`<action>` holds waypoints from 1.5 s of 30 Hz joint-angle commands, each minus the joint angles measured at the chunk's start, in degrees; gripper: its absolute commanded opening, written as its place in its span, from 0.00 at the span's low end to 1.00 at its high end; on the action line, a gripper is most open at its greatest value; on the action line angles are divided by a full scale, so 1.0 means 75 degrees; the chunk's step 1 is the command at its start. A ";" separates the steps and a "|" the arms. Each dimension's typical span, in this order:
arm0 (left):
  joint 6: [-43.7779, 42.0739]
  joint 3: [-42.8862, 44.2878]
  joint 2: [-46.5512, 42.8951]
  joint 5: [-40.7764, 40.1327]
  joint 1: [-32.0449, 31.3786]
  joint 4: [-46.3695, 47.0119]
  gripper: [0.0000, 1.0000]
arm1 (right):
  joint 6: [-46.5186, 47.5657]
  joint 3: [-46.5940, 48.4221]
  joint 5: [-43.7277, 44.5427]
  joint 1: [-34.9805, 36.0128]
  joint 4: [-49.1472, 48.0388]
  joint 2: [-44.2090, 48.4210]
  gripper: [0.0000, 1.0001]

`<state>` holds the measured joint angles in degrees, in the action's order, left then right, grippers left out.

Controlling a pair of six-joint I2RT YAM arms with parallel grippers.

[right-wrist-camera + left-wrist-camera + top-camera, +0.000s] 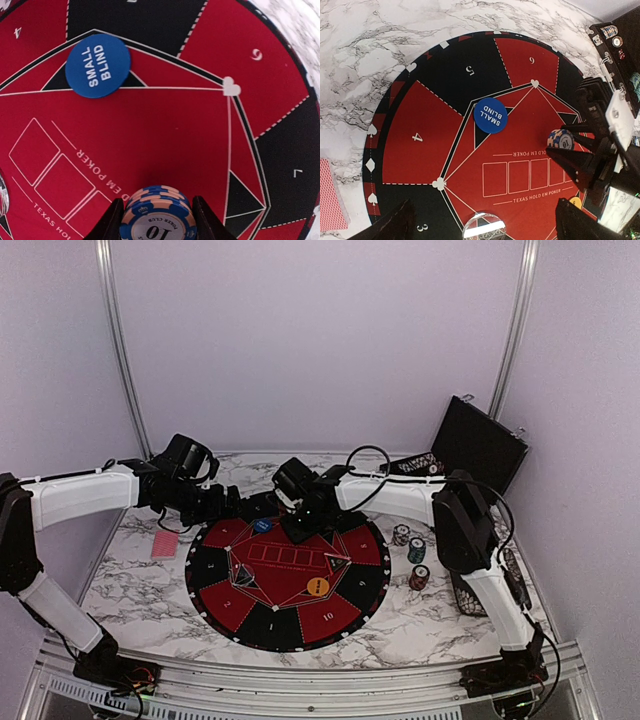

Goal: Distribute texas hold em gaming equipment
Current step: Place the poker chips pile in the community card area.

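A round red-and-black poker mat [288, 615] lies mid-table. My right gripper [157, 220] is shut on a small stack of blue-and-peach "10" chips [157, 207] low over the mat's red centre. The stack [561, 139] and that gripper [300, 530] also show from the other views. The blue "small blind" disc [98, 65] lies on the mat beyond it. An orange disc [318, 587] sits nearer me. My left gripper [482, 222] hangs open over the mat's left side, above a clear round disc [484, 227]. A pink-backed card [165, 543] lies left of the mat.
Three chip stacks [401, 534], [416, 550], [419, 577] stand just off the mat's right edge. An open black case [478, 445] holding more chips stands at the back right. The two grippers are close together over the mat's far half.
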<state>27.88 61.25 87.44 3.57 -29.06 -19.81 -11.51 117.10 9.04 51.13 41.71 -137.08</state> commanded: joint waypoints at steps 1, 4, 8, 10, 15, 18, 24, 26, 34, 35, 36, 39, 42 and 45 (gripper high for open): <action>-0.0049 -0.0093 -0.0152 0.0022 0.0042 0.0005 0.99 | 0.0163 0.0710 -0.0024 0.0118 0.0177 -0.0333 0.32; -0.0038 -0.0105 -0.0154 0.0039 0.0042 -0.0001 0.99 | 0.0197 0.0723 -0.0066 0.0120 0.0046 -0.0439 0.32; -0.0037 -0.0105 -0.0154 0.0049 0.0042 0.0002 0.99 | 0.0220 0.0724 -0.0141 0.0120 -0.0052 -0.0578 0.32; -0.0037 -0.0105 -0.0139 0.0067 0.0042 0.0004 0.99 | 0.0222 0.0711 -0.0147 0.0120 -0.0065 -0.0613 0.32; -0.0037 -0.0110 -0.0107 0.0109 0.0042 0.0003 0.99 | 0.0210 0.0592 -0.0116 0.0120 -0.0162 -0.0622 0.32; -0.0037 -0.0105 -0.0088 0.0122 0.0036 -0.0004 0.99 | 0.0210 0.0532 -0.0136 0.0119 -0.0204 -0.0626 0.33; -0.0014 -0.0070 -0.0051 0.0145 0.0035 -0.0007 0.99 | 0.0210 0.0492 -0.0190 0.0119 -0.0278 -0.0642 0.33; -0.0015 -0.0079 -0.0050 0.0134 0.0042 0.0005 0.99 | 0.0217 0.0488 -0.0205 0.0120 -0.0278 -0.0649 0.34; -0.0025 -0.0082 0.0009 0.0150 0.0042 -0.0002 0.99 | 0.0216 0.0477 -0.0224 0.0118 -0.0297 -0.0677 0.36; -0.0026 -0.0081 0.0013 0.0156 0.0041 0.0004 0.99 | 0.0221 0.0471 -0.0221 0.0119 -0.0304 -0.0676 0.36; -0.0026 -0.0081 0.0024 0.0156 0.0042 -0.0001 0.99 | 0.0212 0.0465 -0.0237 0.0111 -0.0306 -0.0685 0.36; -0.0025 -0.0081 0.0035 0.0171 0.0039 -0.0006 0.99 | 0.0215 0.0445 -0.0255 0.0119 -0.0312 -0.0697 0.37; -0.0026 -0.0081 0.0046 0.0183 0.0042 0.0005 0.99 | 0.0221 0.0429 -0.0262 0.0121 -0.0332 -0.0709 0.38; -0.0029 -0.0071 0.0059 0.0189 0.0042 0.0004 0.99 | 0.0211 0.0422 -0.0279 0.0122 -0.0325 -0.0725 0.40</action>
<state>27.90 60.99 87.44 4.38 -29.04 -19.81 -10.41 119.87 7.53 52.16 40.69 -141.10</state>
